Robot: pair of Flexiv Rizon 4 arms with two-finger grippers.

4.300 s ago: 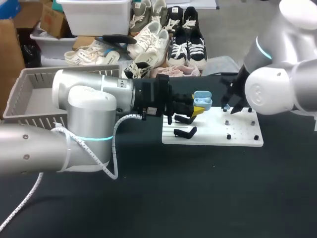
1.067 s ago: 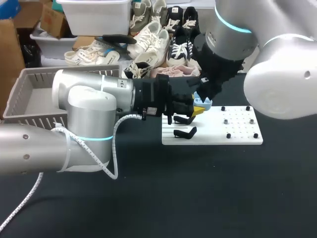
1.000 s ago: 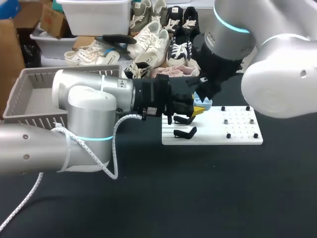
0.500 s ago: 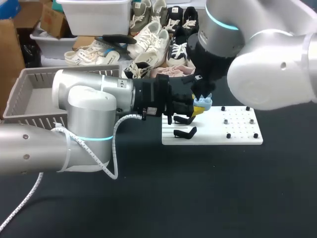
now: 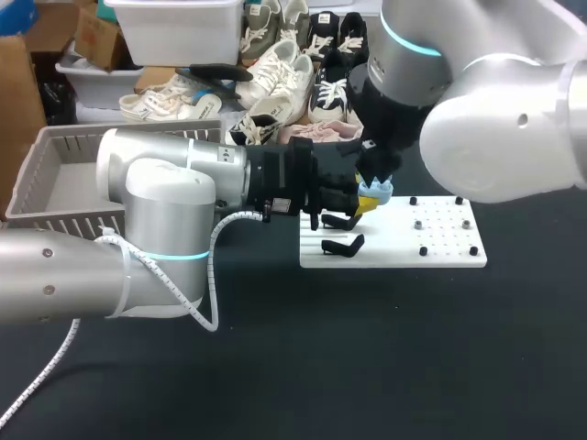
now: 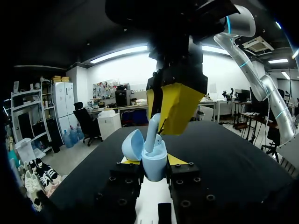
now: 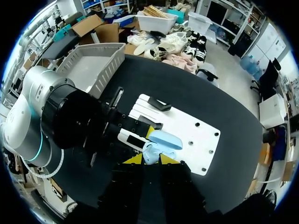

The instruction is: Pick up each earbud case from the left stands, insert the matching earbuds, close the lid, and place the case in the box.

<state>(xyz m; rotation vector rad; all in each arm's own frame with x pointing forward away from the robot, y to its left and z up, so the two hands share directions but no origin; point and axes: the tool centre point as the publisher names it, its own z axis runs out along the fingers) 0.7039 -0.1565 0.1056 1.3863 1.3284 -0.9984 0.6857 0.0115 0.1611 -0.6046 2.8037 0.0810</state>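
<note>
My left gripper reaches in level over the white board and is shut on a light blue earbud case, whose lid stands open. In the left wrist view the case sits between the yellow tips, its lid tipped back. My right gripper hangs straight above it, shut on a light blue earbud whose lower end dips into the case. The right wrist view looks down past its own gripper onto the case and lid.
Two black stands sit on the board's left part, and several small black pegs on its right part. A grey basket stands at the far left behind my left arm. The dark tabletop lies in front.
My right arm has moved left and up with the earbud, from beside the case to directly over its open well. My left arm has held the case still.
</note>
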